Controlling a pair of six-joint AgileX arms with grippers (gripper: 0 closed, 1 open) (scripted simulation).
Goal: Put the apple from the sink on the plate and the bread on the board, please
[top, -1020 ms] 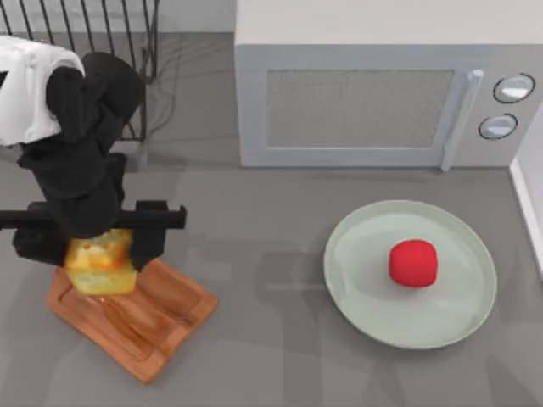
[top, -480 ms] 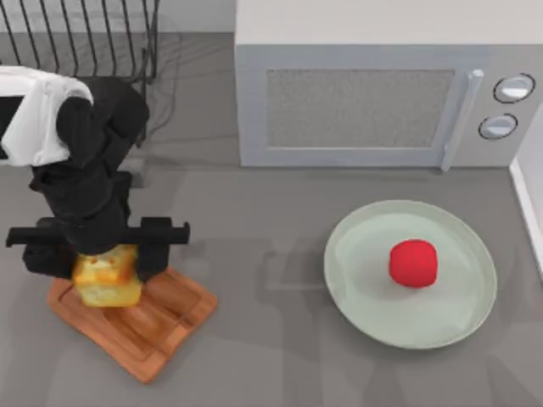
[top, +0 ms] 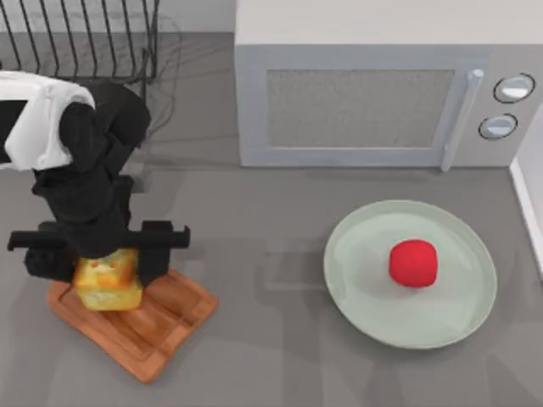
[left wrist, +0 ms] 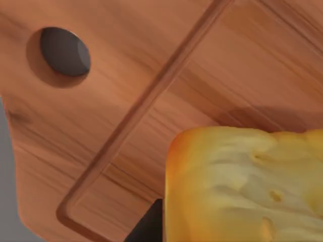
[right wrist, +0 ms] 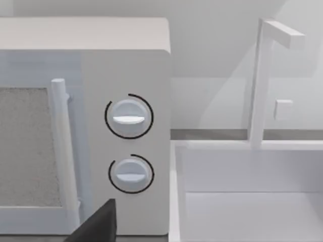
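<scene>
Apple (top: 413, 263): done — it sits on the pale-green plate (top: 365, 297), right of centre, at the table's right.
Bread (top: 107, 279): over the handle end of the board (top: 153, 326), at the table's left; whether it touches the wood I cannot tell.
Left gripper (top: 105, 254): clamped on the loaf from both sides.
Right arm: parked by the microwave (right wrist: 86, 126) and sink (right wrist: 242, 191).
Left to do: release the bread — judged the last step.

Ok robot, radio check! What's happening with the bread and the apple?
Left gripper shut on bread, over board. Apple on plate. Nothing blocking.
</scene>
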